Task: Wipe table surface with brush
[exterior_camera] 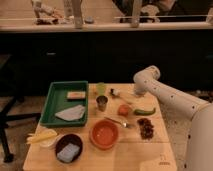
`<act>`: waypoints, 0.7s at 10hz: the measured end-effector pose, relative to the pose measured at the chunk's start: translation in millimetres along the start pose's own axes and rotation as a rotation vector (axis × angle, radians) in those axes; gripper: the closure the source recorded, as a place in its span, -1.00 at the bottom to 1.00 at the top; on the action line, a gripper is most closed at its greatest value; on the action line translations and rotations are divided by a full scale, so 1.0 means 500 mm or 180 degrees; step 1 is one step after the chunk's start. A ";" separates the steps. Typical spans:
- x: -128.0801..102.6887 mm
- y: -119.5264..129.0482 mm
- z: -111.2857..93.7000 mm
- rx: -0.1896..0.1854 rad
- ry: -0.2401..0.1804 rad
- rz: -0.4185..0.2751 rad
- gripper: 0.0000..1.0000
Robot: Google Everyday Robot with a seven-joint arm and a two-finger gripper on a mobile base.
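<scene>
The brush lies on the table surface near the far edge. Its small whitish head points left and its light tan handle runs right toward my arm. My gripper hangs down from the white arm's wrist at the far right of the table, right at the handle's end. I cannot tell whether it touches the brush. The green pepper lies just in front of the gripper.
A green tray with a tan block and a grey cloth sits at the left. A green cup, a metal cup, an orange fruit, a fork, a red bowl, a dark bowl and dark berries crowd the middle.
</scene>
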 end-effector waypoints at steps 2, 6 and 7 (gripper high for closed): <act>-0.002 -0.011 -0.025 0.0073 0.0056 -0.0127 1.00; -0.012 -0.034 -0.066 0.0192 0.0038 -0.0224 1.00; -0.009 -0.036 -0.070 0.0202 0.0035 -0.0215 1.00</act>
